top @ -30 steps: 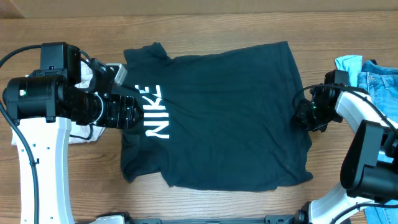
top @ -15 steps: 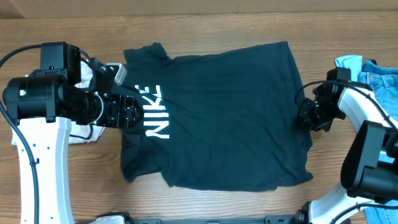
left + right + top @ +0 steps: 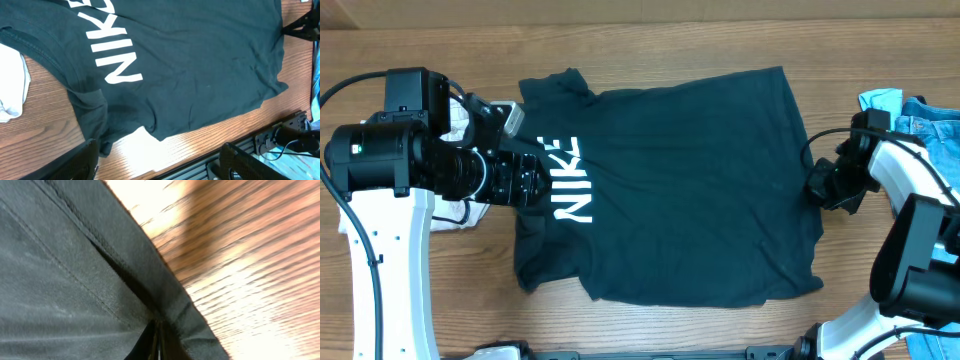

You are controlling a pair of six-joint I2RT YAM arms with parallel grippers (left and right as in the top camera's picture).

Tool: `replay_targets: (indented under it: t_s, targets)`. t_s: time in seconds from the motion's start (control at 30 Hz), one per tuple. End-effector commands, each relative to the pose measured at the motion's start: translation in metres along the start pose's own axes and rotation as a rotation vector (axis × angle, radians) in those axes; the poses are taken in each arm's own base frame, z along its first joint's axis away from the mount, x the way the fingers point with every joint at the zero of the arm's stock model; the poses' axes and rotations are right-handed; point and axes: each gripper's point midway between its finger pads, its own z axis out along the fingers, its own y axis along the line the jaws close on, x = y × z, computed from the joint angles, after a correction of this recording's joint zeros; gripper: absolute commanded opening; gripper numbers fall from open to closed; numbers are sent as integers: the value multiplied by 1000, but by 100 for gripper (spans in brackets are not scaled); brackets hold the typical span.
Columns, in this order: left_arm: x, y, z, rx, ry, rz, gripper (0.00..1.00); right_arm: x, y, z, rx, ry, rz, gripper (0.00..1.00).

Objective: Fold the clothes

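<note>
The clothes are one dark navy T-shirt (image 3: 690,180) with white NIKE letters, spread flat on the wooden table (image 3: 650,325). My left gripper (image 3: 525,182) hovers over the shirt's chest end beside the letters. In the left wrist view it (image 3: 160,150) stands open with nothing between its fingers, above the shirt (image 3: 200,60) and the table's front edge. At the right hem my right gripper (image 3: 817,188) is shut on the shirt. The right wrist view shows its tips (image 3: 159,337) pinching the stitched hem (image 3: 125,265), with bare wood beyond.
A cream-white garment (image 3: 455,212) lies under the left arm at the table's left, also seen in the left wrist view (image 3: 11,85). Blue jeans (image 3: 932,125) and a light blue cloth (image 3: 880,100) sit at the far right. A black rail (image 3: 280,137) runs along the front edge.
My right gripper has closed on the shirt's right hem and shifted slightly to the right. The left arm has not moved.
</note>
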Motion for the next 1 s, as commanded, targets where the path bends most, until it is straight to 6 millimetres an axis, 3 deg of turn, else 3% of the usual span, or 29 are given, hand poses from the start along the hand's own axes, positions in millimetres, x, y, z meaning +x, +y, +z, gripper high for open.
replay_targets:
  t_s: [0.0, 0.13, 0.27, 0.43, 0.53, 0.57, 0.67, 0.73, 0.8, 0.9, 0.97]
  targets:
    - [0, -3, -1, 17, -9, 25, 81, -23, -2, -29, -7, -100, 29, 4]
    - [-1, -3, -1, 16, -15, 28, 81, -28, -1, -48, -35, -149, 35, 4]
    - [-2, -3, -1, 16, -16, 28, 82, -23, 2, -50, -53, -132, 20, 4]
    - [-2, -3, -1, 16, -16, 28, 83, -25, -31, -50, 122, -165, 161, 4]
    - [-2, -3, -1, 16, -16, 28, 83, -16, -36, -42, 149, -113, 170, 4]
    - [-2, -3, -1, 16, -16, 28, 83, -13, -37, -40, 155, -97, 170, 6]
    - [-1, -3, -1, 16, -15, 27, 83, -11, -38, -37, 161, -82, 171, 31]
    - [-2, -3, -1, 16, -16, 28, 84, -18, -35, -41, 150, -107, 167, 31]
    - [-2, -3, -1, 16, -16, 28, 86, -35, -12, -51, 40, -146, 81, 31]
    - [-5, -3, -1, 14, -29, 33, 87, -63, 42, -71, -226, -238, -84, 38]
    - [-6, -2, -1, 12, -34, 36, 87, -74, 58, -76, -299, -286, -120, 38]
